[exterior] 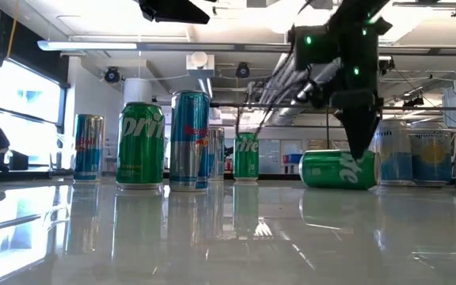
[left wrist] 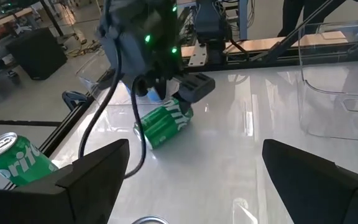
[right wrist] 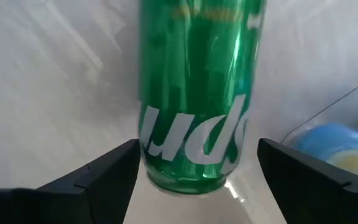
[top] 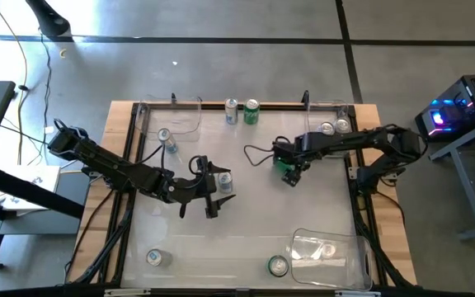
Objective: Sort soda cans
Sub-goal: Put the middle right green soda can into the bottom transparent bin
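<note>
Green aluminium Sprite can (right wrist: 196, 93): lying on its side on the glossy white worktop (top: 254, 214), right of centre.
Slim blue-and-silver can (top: 232, 111) and green can (top: 251, 111): upright, side by side at the far edge.
Blue-and-silver can (top: 166, 139): upright, far left.
Two silver-topped cans (top: 335, 126): upright, far right corner.
Silver-topped can (top: 154, 258): upright, near left.
Green can (top: 278, 266): upright, near edge, right of centre.

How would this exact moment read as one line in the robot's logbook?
right gripper: closed on fallen green can | left gripper: open, waiting mid-table | can: lying on its side, gripped
</note>
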